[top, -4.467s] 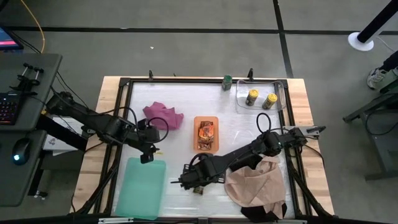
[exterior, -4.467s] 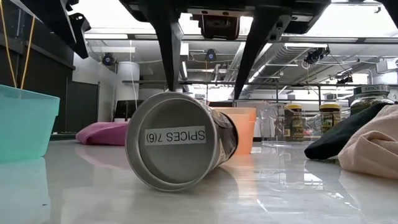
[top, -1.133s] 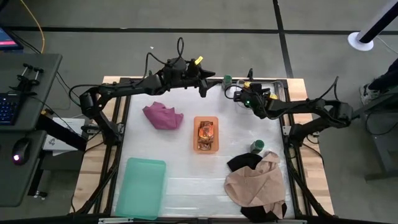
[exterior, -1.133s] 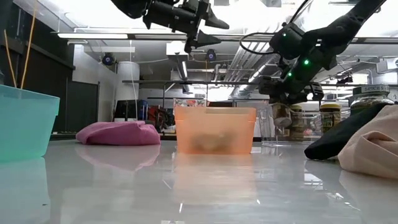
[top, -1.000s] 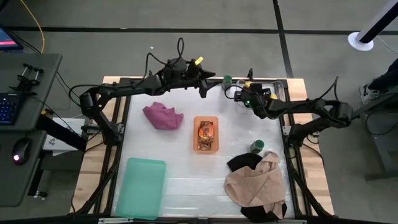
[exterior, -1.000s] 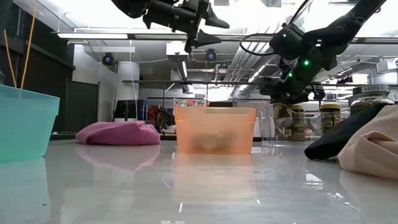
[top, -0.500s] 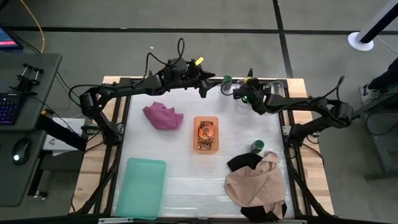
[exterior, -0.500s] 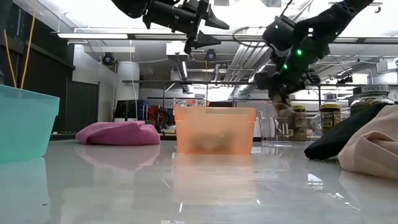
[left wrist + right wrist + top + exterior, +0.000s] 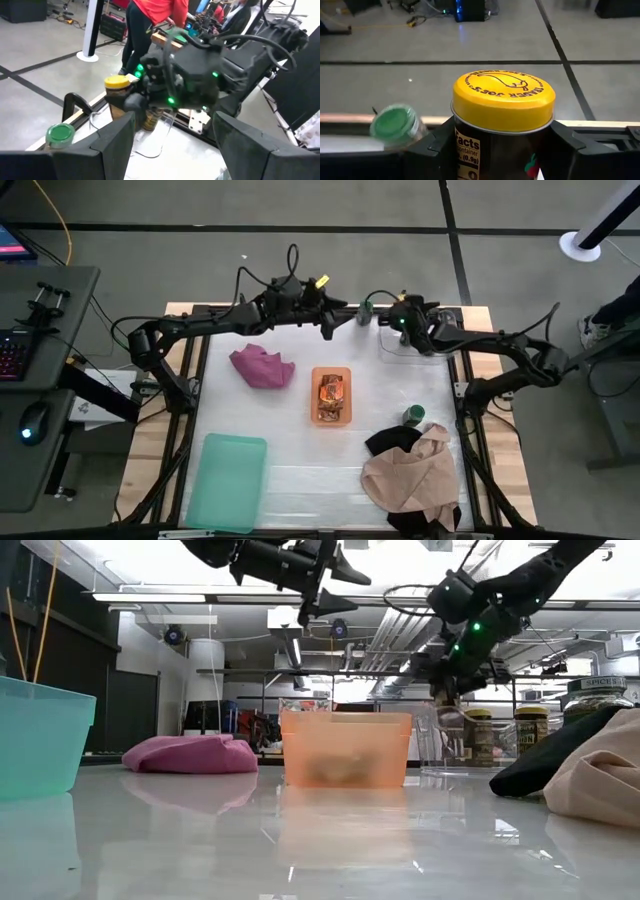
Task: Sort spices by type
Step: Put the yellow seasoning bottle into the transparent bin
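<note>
Lifted yellow-lidded jar, lid apparently "Trader Joe's", clamped in right end effector.

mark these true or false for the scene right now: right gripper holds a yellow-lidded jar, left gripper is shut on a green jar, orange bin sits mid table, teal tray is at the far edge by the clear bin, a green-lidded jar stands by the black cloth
1. The right gripper holds a yellow-lidded jar. True.
2. The left gripper is shut on a green-lidded jar. False: its fingers are open and empty, raised over the table's far edge.
3. The orange bin sits mid table. True.
4. The teal tray lies at the far edge. False: it lies at the near left corner.
5. A green-lidded jar stands by the black cloth. True.
</note>
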Controlling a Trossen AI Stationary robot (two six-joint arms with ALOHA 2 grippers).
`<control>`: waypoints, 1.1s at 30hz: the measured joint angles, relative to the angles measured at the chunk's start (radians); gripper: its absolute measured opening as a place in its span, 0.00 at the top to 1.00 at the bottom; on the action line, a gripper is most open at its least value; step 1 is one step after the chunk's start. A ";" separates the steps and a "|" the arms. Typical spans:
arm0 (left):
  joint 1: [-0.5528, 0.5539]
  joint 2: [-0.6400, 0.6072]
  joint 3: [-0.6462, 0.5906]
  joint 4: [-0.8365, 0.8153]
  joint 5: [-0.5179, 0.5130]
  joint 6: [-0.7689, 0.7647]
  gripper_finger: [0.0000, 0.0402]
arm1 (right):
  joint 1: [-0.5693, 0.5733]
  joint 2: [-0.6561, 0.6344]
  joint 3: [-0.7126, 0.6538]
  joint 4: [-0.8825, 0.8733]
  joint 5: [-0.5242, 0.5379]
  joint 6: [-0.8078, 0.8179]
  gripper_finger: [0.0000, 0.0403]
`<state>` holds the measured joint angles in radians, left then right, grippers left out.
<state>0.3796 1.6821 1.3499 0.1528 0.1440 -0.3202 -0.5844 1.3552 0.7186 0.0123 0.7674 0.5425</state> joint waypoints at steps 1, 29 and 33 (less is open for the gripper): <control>-0.003 0.000 0.000 0.000 0.000 0.000 0.37 | -0.009 0.000 -0.007 0.022 -0.011 -0.001 0.52; -0.020 0.000 0.000 -0.049 -0.002 0.009 0.37 | -0.061 0.000 -0.021 0.050 -0.046 -0.159 0.52; -0.032 0.000 -0.001 -0.089 -0.003 0.010 0.37 | -0.061 0.000 -0.021 0.025 -0.065 -0.159 0.52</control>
<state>0.3473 1.6821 1.3491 0.0640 0.1413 -0.3101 -0.6453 1.3548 0.6979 0.0369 0.7026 0.3836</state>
